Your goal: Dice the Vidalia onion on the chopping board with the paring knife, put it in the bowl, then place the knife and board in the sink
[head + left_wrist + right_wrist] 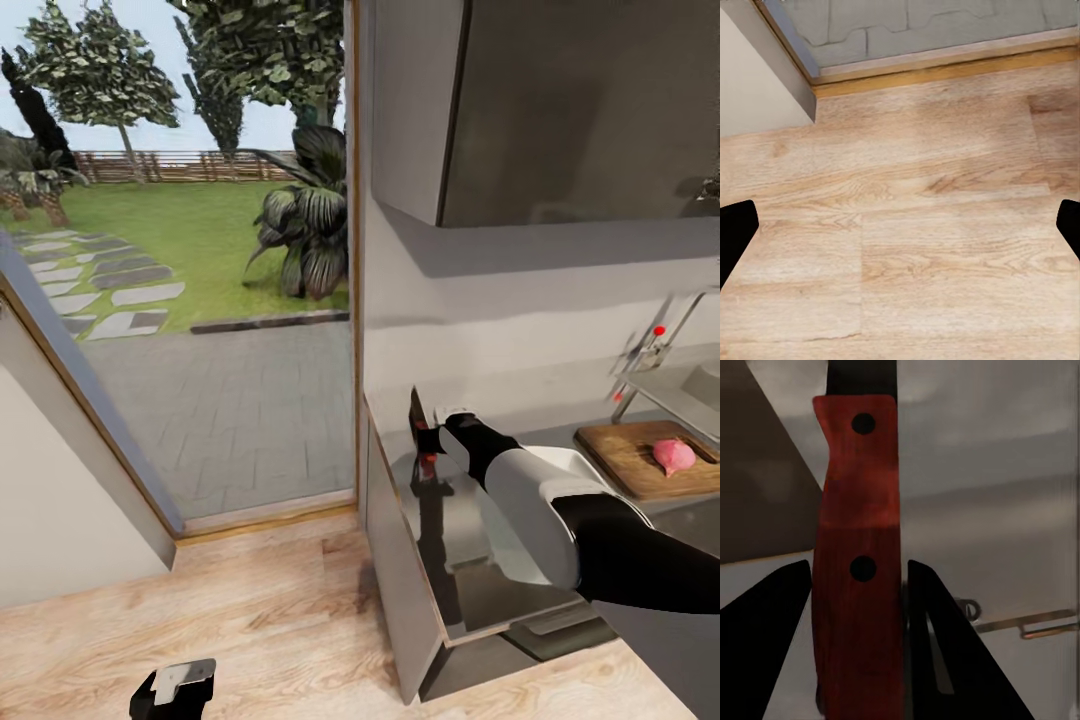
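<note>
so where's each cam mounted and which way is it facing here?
Head: on the head, looking forward and down at the countertop, chopping board, onion and garden doorway; right arm crosses it, left gripper low.
Left wrist: on the left arm, facing the wood floor; both fingertips at the edges.
Right wrist: along the fingers, which flank the red knife handle.
Shared: head and right wrist show the paring knife; head and left wrist show the floor.

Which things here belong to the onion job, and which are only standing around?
For the job: knife held in the right claw; board with the whole pink onion on it; counter; tap.

Not for the job: garden plant; wall cupboard; wooden floor.
</note>
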Robot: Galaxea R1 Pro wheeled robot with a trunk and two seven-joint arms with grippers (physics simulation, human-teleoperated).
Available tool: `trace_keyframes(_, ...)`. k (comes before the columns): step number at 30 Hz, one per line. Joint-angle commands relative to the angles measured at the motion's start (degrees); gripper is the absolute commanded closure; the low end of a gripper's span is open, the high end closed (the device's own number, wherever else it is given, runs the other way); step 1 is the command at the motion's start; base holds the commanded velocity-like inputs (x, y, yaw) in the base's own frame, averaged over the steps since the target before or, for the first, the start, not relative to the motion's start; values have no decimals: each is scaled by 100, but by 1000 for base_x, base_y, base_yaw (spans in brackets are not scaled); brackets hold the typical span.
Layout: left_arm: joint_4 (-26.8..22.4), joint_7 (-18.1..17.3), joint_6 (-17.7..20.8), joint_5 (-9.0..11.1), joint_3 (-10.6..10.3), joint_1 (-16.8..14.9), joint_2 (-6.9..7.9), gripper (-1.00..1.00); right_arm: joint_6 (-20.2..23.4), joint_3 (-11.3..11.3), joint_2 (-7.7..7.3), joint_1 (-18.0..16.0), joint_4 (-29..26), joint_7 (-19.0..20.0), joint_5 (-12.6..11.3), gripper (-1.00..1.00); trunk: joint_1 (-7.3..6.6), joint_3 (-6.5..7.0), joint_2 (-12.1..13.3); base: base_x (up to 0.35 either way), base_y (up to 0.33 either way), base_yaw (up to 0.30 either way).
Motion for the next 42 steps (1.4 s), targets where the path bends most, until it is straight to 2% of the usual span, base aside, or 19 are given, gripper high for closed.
trace_keyframes(1, 17, 24, -26, 14, -49, -8, -3, -100, 37, 13, 2, -3, -20, -26, -23, 100, 2, 0, -8, 0, 0, 0)
trace_keyframes(12, 18, 24, -27, 14, -49, -8, -3, -100, 125, 7, -5, -3, -437, -56, -9, 100, 2, 98, -8, 0, 0, 0)
trace_keyframes(20, 17, 24, -26, 15, -49, -8, -3, -100, 706, 14, -5, -3, -1087, -182, -7, 100, 2, 169, -8, 0, 0, 0)
trace_keyframes(25, 18, 24, -27, 18, -49, -8, -3, -100, 811, 15, -11, -3, -1195, -213, -7, 100, 2, 214, -8, -22, 0, 0)
trace_keyframes(42, 19, 24, -26, 16, -49, -8, -3, -100, 845, 8, -11, -3, -1228, -229, -7, 100, 2, 365, -8, -287, 0, 0)
